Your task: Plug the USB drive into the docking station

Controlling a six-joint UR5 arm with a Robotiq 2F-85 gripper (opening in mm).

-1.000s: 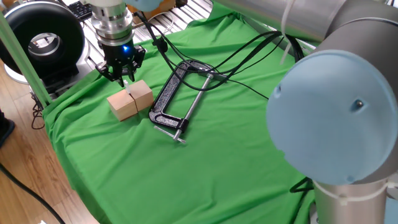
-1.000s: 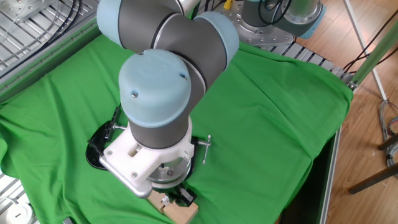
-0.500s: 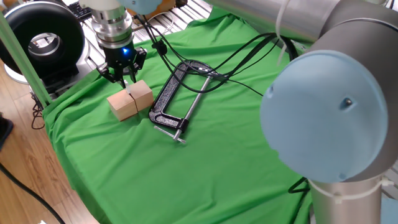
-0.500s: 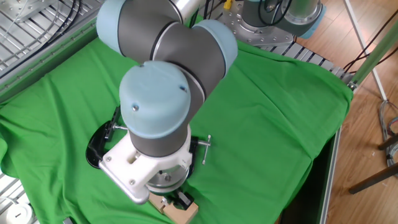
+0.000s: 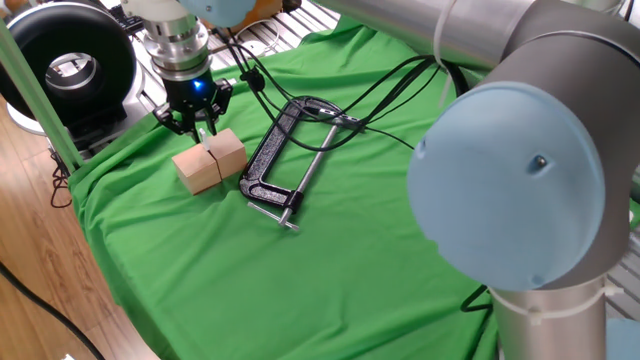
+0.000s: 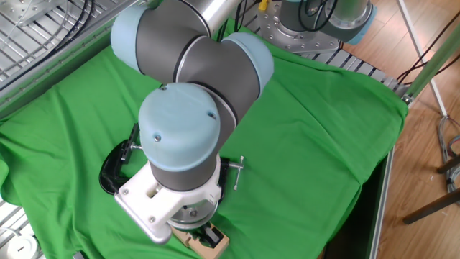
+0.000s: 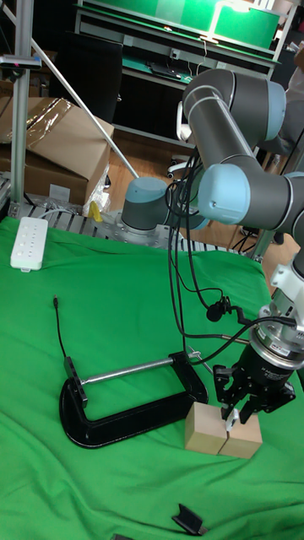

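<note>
Whitish-silver, the USB drive (image 7: 229, 415) stands pinched between the gripper (image 7: 235, 415) fingers, directly above the seam of two wooden blocks (image 5: 210, 161). Beside the gripper lies a black C-clamp (image 5: 274, 160) on green cloth (image 5: 330, 240).

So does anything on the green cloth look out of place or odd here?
Only a small black angular piece, lying loose on the green cloth apart from the two wooden blocks; nothing looks spilled or damaged.

My black gripper (image 5: 199, 126) glows blue above pale tan wooden blocks (image 5: 210, 160) on the plain bright green cloth (image 5: 330, 250), beside the black metal C-clamp (image 5: 272, 160).
</note>
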